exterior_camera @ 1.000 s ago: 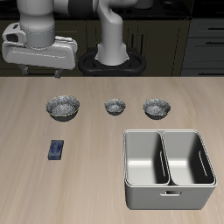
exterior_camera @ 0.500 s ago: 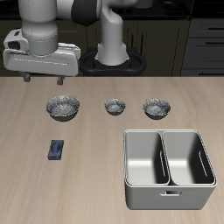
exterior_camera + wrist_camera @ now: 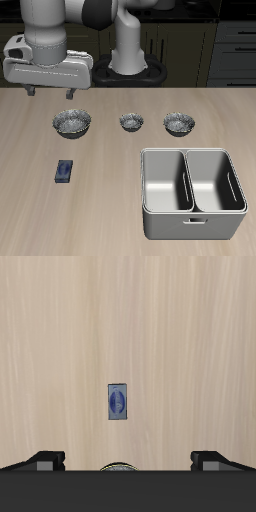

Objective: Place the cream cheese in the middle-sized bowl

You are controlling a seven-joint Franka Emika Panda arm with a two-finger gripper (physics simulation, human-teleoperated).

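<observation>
Still pre-grasp: gripper [image 3: 50, 92] hangs high, fingers spread, empty. Cream cheese [image 3: 64, 172] lies on the table near the front; middle-sized bowl [image 3: 180, 123] sits far back. Next: descend over box.

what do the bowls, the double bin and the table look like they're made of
The three bowls, such as the middle-sized bowl, look like glossy grey metal or glazed ceramic, with speckled insides. The two-compartment bin looks like brushed steel with soft highlights. The table looks like pale matte wood with visible grain.
</observation>
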